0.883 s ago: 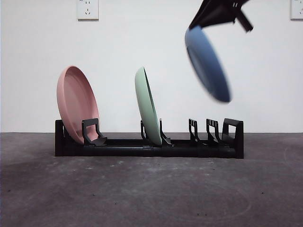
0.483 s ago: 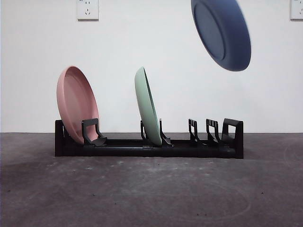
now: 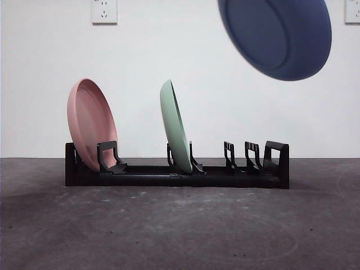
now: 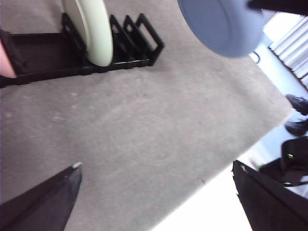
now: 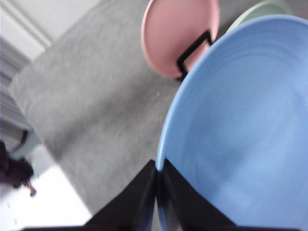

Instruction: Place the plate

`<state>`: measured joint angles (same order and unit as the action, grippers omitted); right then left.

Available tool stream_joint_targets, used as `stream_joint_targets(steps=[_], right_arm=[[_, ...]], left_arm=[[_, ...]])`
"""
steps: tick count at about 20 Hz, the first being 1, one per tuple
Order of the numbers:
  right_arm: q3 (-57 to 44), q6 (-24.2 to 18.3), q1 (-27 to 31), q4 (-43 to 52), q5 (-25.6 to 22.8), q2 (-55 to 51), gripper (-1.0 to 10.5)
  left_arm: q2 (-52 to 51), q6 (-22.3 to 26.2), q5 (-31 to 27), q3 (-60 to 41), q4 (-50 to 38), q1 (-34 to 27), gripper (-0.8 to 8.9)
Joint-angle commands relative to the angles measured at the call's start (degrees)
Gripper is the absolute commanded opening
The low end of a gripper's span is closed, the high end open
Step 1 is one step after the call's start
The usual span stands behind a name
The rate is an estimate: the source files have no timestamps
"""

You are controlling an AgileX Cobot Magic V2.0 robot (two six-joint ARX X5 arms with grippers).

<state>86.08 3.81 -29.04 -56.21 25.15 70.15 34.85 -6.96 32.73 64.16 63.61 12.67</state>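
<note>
A blue plate (image 3: 277, 35) hangs high in the air at the upper right, above the right end of the black dish rack (image 3: 177, 169). My right gripper (image 5: 159, 185) is shut on the plate's rim (image 5: 240, 125), with the jaws pinching its edge. The plate also shows in the left wrist view (image 4: 219, 26). A pink plate (image 3: 90, 124) stands in the rack's left slot and a green plate (image 3: 176, 126) in a middle slot. My left gripper (image 4: 159, 192) is open, away from the rack over the grey table, holding nothing.
The rack's right slots (image 3: 247, 156) stand free of plates. The grey table surface (image 3: 180, 225) stretches in front of the rack. A white wall with sockets (image 3: 104, 11) is behind. The table's edge (image 4: 211, 183) lies near my left gripper.
The blue plate has risen and shifted right, turning so its underside faces the front camera more. The gripper that showed above it a second ago has left the front view.
</note>
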Motion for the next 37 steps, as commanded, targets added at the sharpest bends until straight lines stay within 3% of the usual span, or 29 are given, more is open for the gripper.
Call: stream_joint_targets(steps=[1, 10, 13, 17, 20, 23, 31, 37], right_arm=[[0.70, -2.34, -3.89, -1.40, -4.31, -0.17, 0.1], [-1.70, -1.70, -20.26, -6.27, -13.40, -0.96, 0.1], [-5.99, 0.31, -26.58, -5.92, -19.54, -0.96, 0.1], [-17.53, 4.63, -33.24, 2.60, -22.27, -0.92, 0.1], [-25.27, 5.88, -38.01, 10.25, -28.33, 0.28, 0.1], [-28.26, 5.86, -40.92, 13.07, -32.72, 3.06, 0.1], [-29.07, 5.86, -42.34, 18.27, -33.33, 14.47, 0.1], [-29.07, 5.84, -43.82, 21.03, -40.26, 19.19, 0.1]], left_arm=[[0.37, 0.94, -1.44, 1.03, -0.98, 0.20, 4.98], [0.76, 0.96, -3.39, 1.03, -2.12, 0.20, 4.98], [0.87, 0.96, -4.13, 1.03, -2.32, 0.20, 4.98], [1.18, 0.94, -4.26, 1.03, -3.39, 0.20, 4.98], [1.53, 0.94, -4.26, 1.03, -3.63, 0.20, 4.98], [1.81, 0.94, -4.26, 1.03, -3.65, 0.20, 4.98], [1.90, 0.94, -4.26, 1.03, -3.61, 0.20, 4.98], [1.90, 0.94, -4.24, 1.03, -3.61, 0.20, 4.98]])
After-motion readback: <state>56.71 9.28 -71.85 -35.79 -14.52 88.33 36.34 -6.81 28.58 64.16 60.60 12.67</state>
